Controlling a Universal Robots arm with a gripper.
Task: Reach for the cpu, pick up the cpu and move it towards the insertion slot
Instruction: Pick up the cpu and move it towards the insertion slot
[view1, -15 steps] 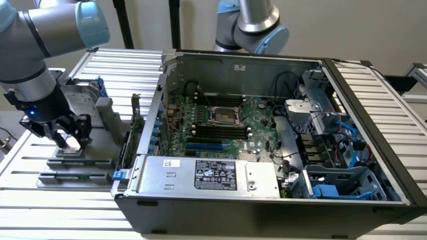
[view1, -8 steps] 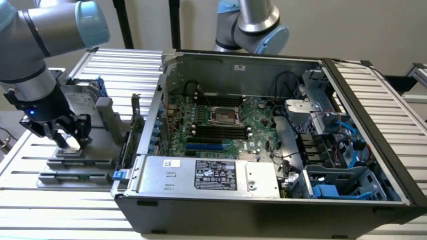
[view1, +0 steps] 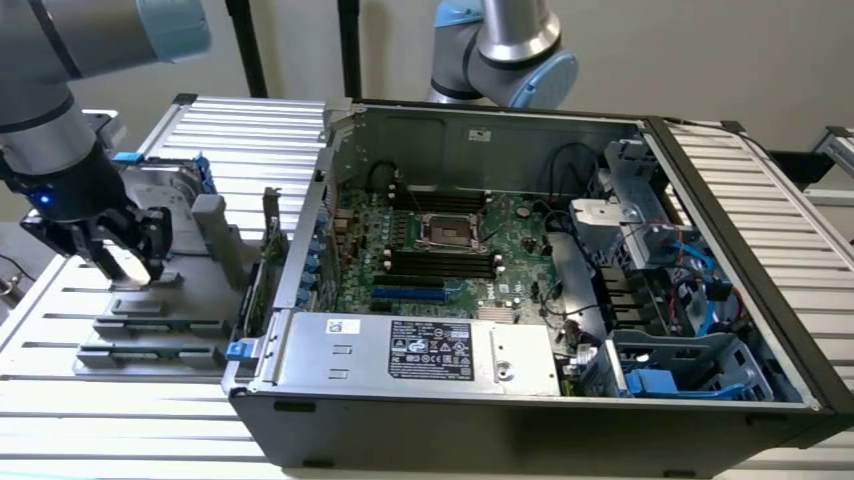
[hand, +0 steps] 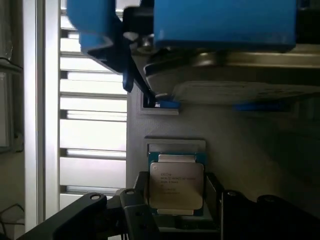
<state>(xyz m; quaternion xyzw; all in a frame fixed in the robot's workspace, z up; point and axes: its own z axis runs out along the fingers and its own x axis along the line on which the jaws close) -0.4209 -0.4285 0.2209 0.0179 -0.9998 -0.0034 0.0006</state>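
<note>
While the cpu (hand: 176, 184) sits between the fingers, it is nowhere near its socket; entries follow.

**Item 1: gripper (view1: 123, 262).**
- Location: left edge of the exterior view, at mid height, pointing down over a grey fixture (view1: 160, 335) that stands beside the computer case (view1: 400, 430).
- Condition: the dark fingers (hand: 240, 212) stand against two opposite edges of the chip with no gap showing. It is judged to be clamped on the chip.

**Item 2: the cpu.**
- Description: a flat square with a silvery lid bearing printed lettering and a greenish rim.
- Location: midway between the fingers in the wrist view, directly over a pale recessed seat in the fixture. In the exterior view it is a pale sliver at the fingertips.
- Note: whether it is lifted clear of the seat or resting in it cannot be told from these angles.

**Item 3: insertion slot (view1: 443, 232).**
- Description: a silver frame with a dark centre, set in the green board (view1: 521, 225).
- Location: centre of the exterior view, inside the open case. It is well apart from the gripper, with the case wall standing between them.

**Item 4: progress.**
- Reach: complete.
- Pick-up: the grasp appears made, but the lift is unconfirmed.
- Transfer toward the slot: not yet begun, so the whole crossing from the fixture into the case is outstanding.
</note>
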